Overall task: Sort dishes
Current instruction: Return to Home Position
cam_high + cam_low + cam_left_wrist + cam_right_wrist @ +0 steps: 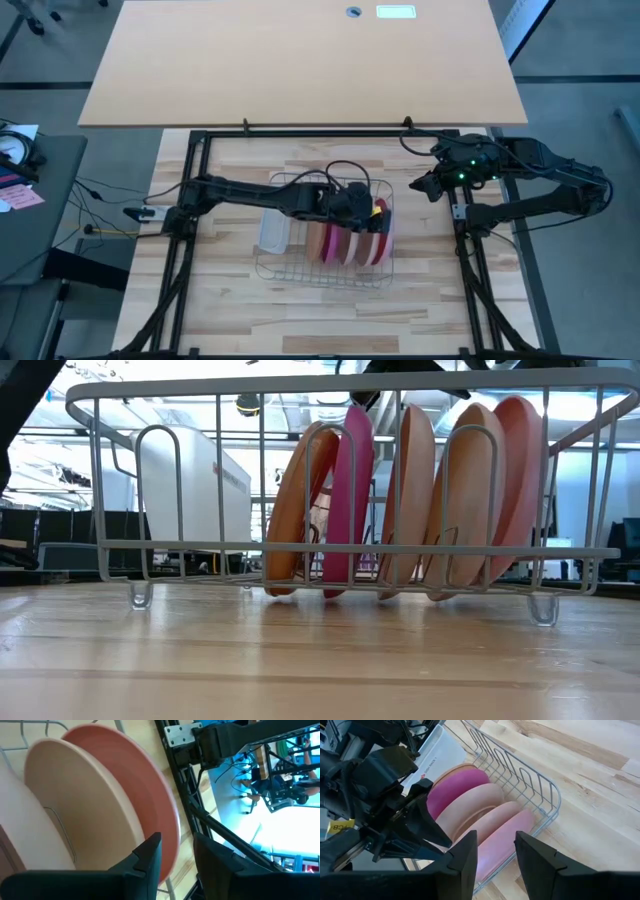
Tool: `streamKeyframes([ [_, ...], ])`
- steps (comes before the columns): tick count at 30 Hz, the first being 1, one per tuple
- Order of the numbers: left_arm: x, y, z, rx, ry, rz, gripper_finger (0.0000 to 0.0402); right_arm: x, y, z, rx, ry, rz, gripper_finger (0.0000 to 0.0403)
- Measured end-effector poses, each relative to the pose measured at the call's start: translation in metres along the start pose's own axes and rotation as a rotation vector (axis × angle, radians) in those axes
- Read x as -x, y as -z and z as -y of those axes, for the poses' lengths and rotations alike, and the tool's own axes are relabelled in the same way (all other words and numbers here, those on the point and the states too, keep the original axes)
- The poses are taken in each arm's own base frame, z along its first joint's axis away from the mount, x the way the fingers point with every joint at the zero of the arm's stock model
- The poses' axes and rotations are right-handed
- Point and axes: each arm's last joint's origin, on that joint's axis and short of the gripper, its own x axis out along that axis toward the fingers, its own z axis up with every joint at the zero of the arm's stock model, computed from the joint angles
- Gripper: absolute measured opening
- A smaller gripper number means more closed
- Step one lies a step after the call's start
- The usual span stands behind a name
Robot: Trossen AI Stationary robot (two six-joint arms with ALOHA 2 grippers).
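No legible txt; red print (423, 773) on tray (445, 750), yellow tag (338, 826) unreadable.

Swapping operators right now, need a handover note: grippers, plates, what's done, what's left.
Left gripper: open, empty, hovers over the silver wire rack beside the red round plastic plate.
Right gripper: open, empty, parked right of the rack.
Plates: five on edge in the rack: orange-tan round plastic plate, magenta pink plate, pale pink plate, another pale pink plate, then the red one.
Done: every plate in view is racked.
Left: probably just pull the left arm clear.
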Motion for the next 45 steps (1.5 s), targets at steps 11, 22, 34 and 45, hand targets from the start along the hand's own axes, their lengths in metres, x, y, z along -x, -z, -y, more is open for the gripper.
streamKeyframes([
  [11, 0.035, -0.044, 0.006, -0.049, 0.068, 0.011, 0.0109, 0.000, 0.000, 0.000, 0.023, -0.003, 0.003, 0.0138],
  [22, 0.135, -0.107, -0.036, -0.114, -0.265, -0.020, 0.0109, 0.000, 0.007, 0.002, 0.111, -0.023, -0.111, 0.0169],
  [34, 0.163, -0.142, -0.100, -0.098, -0.584, -0.245, 0.0118, 0.001, 0.011, 0.008, 0.018, 0.082, -0.126, 0.0212],
  [45, 0.131, -0.137, -0.159, -0.153, -0.804, -0.385, 0.0189, -0.015, 0.018, 0.015, -0.163, 0.141, -0.145, 0.0213],
])
